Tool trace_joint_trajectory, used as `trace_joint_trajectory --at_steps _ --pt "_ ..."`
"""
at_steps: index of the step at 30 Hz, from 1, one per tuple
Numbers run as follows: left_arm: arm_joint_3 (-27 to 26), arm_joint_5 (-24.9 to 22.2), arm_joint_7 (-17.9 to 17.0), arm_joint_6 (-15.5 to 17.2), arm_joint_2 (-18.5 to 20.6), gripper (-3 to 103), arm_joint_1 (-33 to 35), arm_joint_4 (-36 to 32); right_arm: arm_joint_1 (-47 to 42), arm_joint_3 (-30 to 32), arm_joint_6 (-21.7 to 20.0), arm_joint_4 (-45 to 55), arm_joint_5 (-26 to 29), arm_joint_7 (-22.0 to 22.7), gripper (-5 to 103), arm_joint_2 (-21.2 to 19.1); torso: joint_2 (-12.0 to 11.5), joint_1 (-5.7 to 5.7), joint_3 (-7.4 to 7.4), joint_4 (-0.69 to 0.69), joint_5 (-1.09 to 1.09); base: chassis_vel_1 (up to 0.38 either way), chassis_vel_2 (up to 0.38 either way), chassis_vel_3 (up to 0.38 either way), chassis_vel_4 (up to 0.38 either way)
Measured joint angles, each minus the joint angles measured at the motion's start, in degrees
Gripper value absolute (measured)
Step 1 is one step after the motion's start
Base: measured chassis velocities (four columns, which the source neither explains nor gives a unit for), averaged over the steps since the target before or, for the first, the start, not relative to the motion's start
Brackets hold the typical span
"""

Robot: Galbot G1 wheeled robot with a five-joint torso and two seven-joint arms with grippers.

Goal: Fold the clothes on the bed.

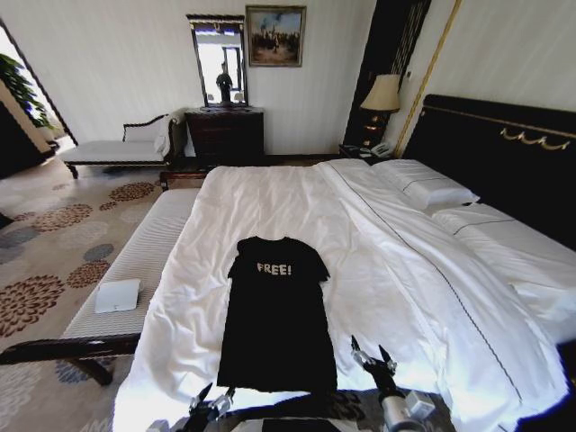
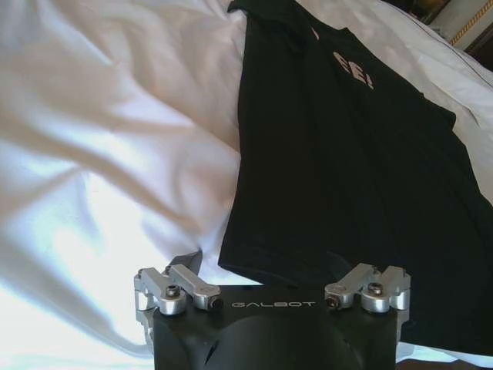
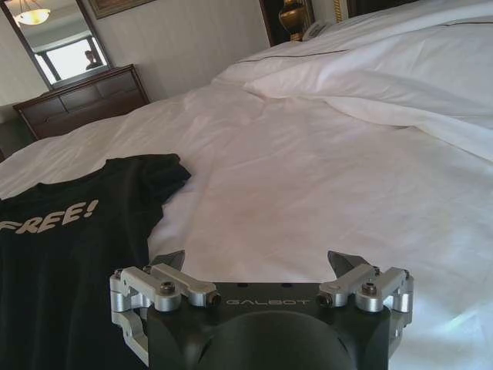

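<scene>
1. We see the black T-shirt lying flat and unfolded on the bed, chest side up, with the white "FREE!" lettering readable. Its collar points toward the far edge of the bed and its hem lies at the near edge, just in front of the robot.
2. The shirt sits on the side of the bed away from the headboard, well apart from the pillows. White bedding surrounds it on every side, with the folded-back duvet rising between it and the pillows.
3. The left gripper hovers at the near edge of the bed, right at the shirt's near left hem corner. In the left wrist view its fingers stand wide apart with that corner between them; whether a fingertip brushes the hem we cannot tell, since the dark cloth hides it.
4. The right gripper hangs over the white sheet near the shirt's near right hem corner, beside the fabric rather than on it. Its fingers are spread apart and hold nothing.
5. A narrow white-cushioned bench runs along the bed's left edge, with a small white box resting on it.
6. Beyond the far edge we see a dark dresser with a mirror, and a lamp by the headboard.
</scene>
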Motion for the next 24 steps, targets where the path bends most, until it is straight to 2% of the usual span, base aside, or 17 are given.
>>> trace_joint_trajectory --at_steps 1,3,7,9,13,15,18,20,24 --pt "0.3 0.0 -0.2 0.2 -0.1 84 -0.4 0.3 0.0 0.0 0.0 0.0 0.0 0.0 100 0.0 0.0 0.0 0.0 0.0 0.0 0.0 0.0 0.0 0.0" --pt "0.5 0.0 -0.3 0.4 -0.2 84 -0.7 0.4 0.0 0.1 0.0 0.0 0.1 0.0 100 0.0 0.0 0.0 0.0 0.0 0.0 0.0 0.0 0.0 0.0" --pt "0.8 0.7 -0.4 0.5 -0.1 62 -1.4 1.2 0.0 0.1 0.0 -0.1 0.2 0.0 100 -0.1 0.0 0.0 0.0 0.0 0.0 0.0 0.0 0.0 0.0" --pt "0.7 0.7 -0.4 0.5 -0.1 62 -1.4 1.2 0.0 0.1 0.0 -0.1 0.2 0.0 100 -0.1 0.0 0.0 0.0 0.0 0.0 0.0 0.0 0.0 0.0" --pt "0.6 0.8 -0.5 0.2 0.0 39 -2.0 1.8 0.1 0.1 0.1 -0.4 0.2 0.1 100 -0.2 0.0 0.0 0.0 0.0 0.0 0.0 0.0 0.0 0.0" --pt "0.6 0.8 -0.5 0.2 0.0 39 -2.1 1.8 0.1 0.1 0.1 -0.4 0.2 0.1 100 -0.2 0.0 0.0 0.0 0.0 0.0 0.0 0.0 0.0 0.0" --pt "0.6 0.6 -0.6 0.2 -0.4 23 -2.4 1.9 0.1 0.1 0.1 -0.4 0.4 0.1 100 -0.2 0.0 0.0 0.0 0.0 0.0 0.0 0.0 0.0 0.0" --pt "0.6 0.6 -0.6 0.2 -0.4 23 -2.4 1.9 0.1 0.1 0.1 -0.4 0.4 0.1 100 -0.2 0.0 0.0 0.0 0.0 0.0 0.0 0.0 0.0 0.0" --pt "0.5 0.5 -0.7 -0.2 -0.7 3 -2.5 1.9 0.0 0.2 0.1 -0.4 0.6 0.2 100 -0.2 0.0 0.0 0.0 0.0 0.0 0.0 0.0 0.0 0.0"
